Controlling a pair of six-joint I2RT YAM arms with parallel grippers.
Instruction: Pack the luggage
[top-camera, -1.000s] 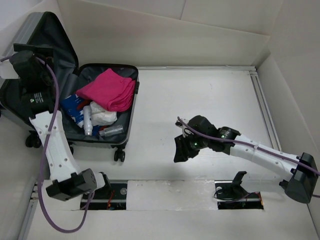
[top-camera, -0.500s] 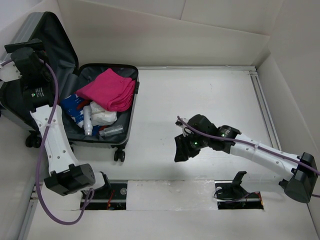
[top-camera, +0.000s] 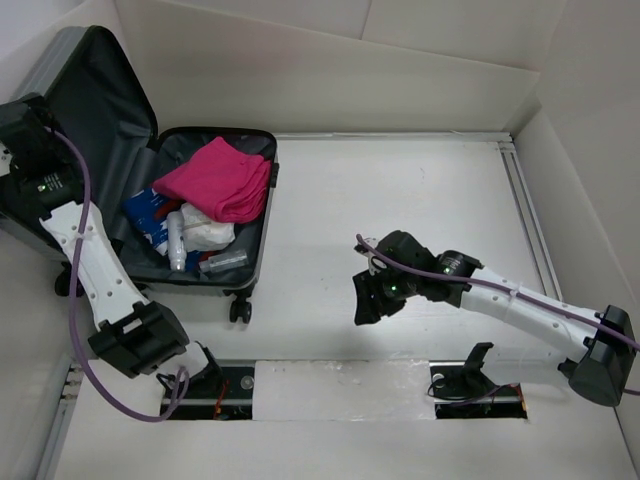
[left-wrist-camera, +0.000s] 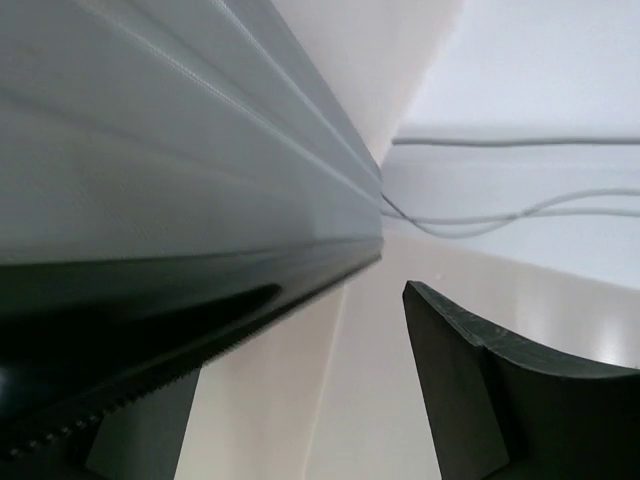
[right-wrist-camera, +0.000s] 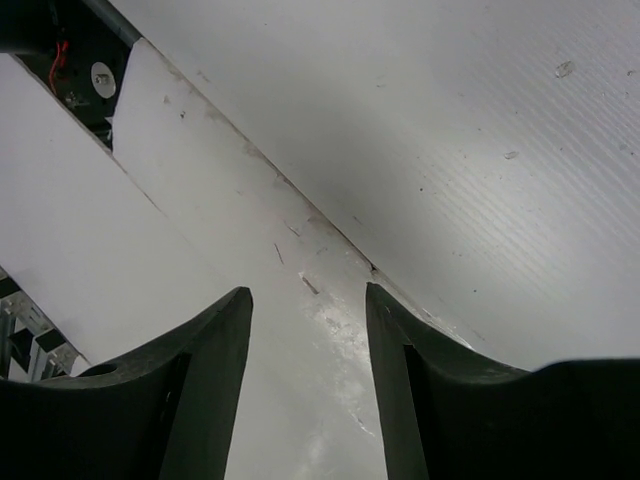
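Observation:
The luggage (top-camera: 215, 262) lies open at the left of the table, with its lid (top-camera: 100, 90) raised and the dark lining facing right. In its base lie a pink cloth (top-camera: 215, 178), a blue packet (top-camera: 145, 210), a white bottle (top-camera: 176, 240) and a clear bottle (top-camera: 222, 262). My left gripper (top-camera: 22, 125) is at the lid's left outer edge. In the left wrist view the left gripper (left-wrist-camera: 300, 340) is open, and the ribbed silver shell (left-wrist-camera: 150, 150) and its zip edge lie close over the left finger (left-wrist-camera: 140, 430). My right gripper (top-camera: 364, 298) (right-wrist-camera: 308, 292) is open and empty, low over the table.
White walls enclose the table at the back and right. A rail (top-camera: 530, 220) runs along the right side. A seam and a white strip (right-wrist-camera: 200, 200) cross the near edge, where the arm bases (top-camera: 225, 385) sit.
My left gripper has moved left, from the lid's front edge out to its outer side. The right arm has barely moved.

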